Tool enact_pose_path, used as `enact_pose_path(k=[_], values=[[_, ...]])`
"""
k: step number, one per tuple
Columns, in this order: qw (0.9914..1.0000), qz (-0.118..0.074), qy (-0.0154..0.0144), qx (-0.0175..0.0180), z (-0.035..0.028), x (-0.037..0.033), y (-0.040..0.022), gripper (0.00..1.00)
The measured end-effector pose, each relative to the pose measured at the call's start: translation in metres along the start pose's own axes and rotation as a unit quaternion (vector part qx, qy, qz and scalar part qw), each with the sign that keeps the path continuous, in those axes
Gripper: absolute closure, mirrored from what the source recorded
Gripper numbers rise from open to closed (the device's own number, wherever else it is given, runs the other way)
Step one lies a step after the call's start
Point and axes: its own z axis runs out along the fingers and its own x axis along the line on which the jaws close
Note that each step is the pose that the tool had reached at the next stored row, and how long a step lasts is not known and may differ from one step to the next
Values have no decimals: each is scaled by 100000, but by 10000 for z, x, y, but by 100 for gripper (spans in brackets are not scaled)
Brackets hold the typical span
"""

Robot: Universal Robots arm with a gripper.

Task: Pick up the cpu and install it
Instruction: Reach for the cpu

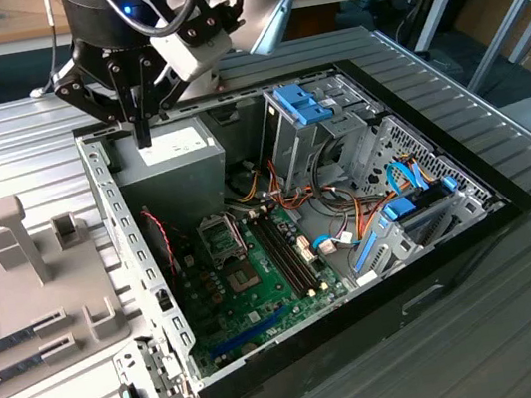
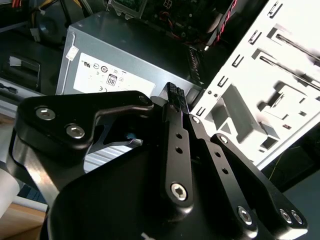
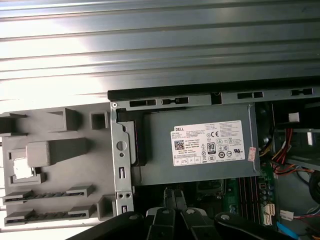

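The cpu (image 3: 22,168) is a shiny silvery square lying in a recess of the grey fixture tray (image 3: 60,180), beside the computer case. My gripper (image 1: 142,136) hangs over the back corner of the open case on the exterior view's left, just above the grey power supply (image 1: 165,169). Its black fingers meet at the tips in both wrist views, with nothing between them; the gripper (image 2: 174,92) is shut and empty. The gripper (image 3: 173,192) is well apart from the cpu. On the green motherboard (image 1: 261,301) lies the metal socket frame (image 1: 219,237).
The open case (image 1: 126,241) has raised sheet-metal walls. Drive cages with blue latches (image 1: 304,107) and bundles of cables (image 1: 349,216) crowd its far side. The fixture tray (image 1: 53,293) carries a tall grey block (image 1: 17,238) and memory sticks (image 1: 20,337). All stands on a ribbed metal table (image 1: 527,319).
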Motion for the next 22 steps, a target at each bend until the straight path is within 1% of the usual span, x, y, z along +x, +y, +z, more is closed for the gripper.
enact_pose_path(k=[22], values=[[100000, 0, -5, -3, 3, 86, -7, 89]])
